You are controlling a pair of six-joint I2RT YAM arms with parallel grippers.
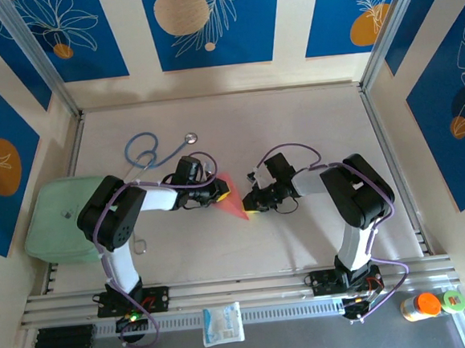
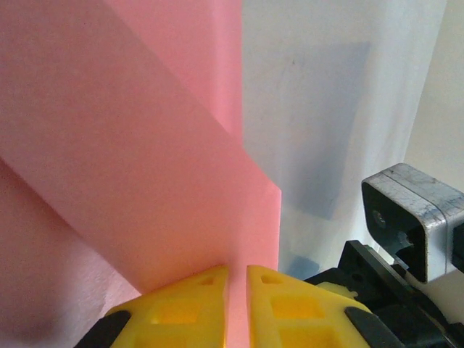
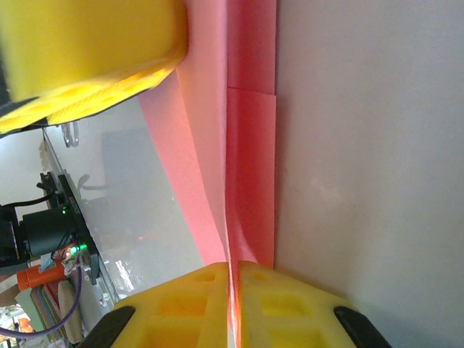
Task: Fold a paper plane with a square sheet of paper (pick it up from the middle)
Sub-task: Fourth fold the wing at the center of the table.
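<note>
The square sheet of paper point(image 1: 233, 196) is salmon-pink and hangs folded in layers between my two grippers at the table's middle, seen from above as a narrow pointed strip. I cannot tell whether it has the shape of the paper plane. My left gripper point(image 1: 220, 193) is shut on its left end. In the left wrist view the yellow fingertips point(image 2: 210, 293) pinch the paper point(image 2: 145, 145) at a folded edge. My right gripper point(image 1: 251, 206) is shut on the right end; its wrist view has the paper point(image 3: 250, 145) running away from that gripper point(image 3: 235, 272) toward the left gripper's yellow finger point(image 3: 87, 51).
A blue stethoscope point(image 1: 154, 152) lies behind the left arm. A pale green pad point(image 1: 55, 224) sits at the left edge. On the near rail lie a white packet point(image 1: 222, 324) and, at the right, an orange-capped item point(image 1: 424, 304) and a green one point(image 1: 453, 299).
</note>
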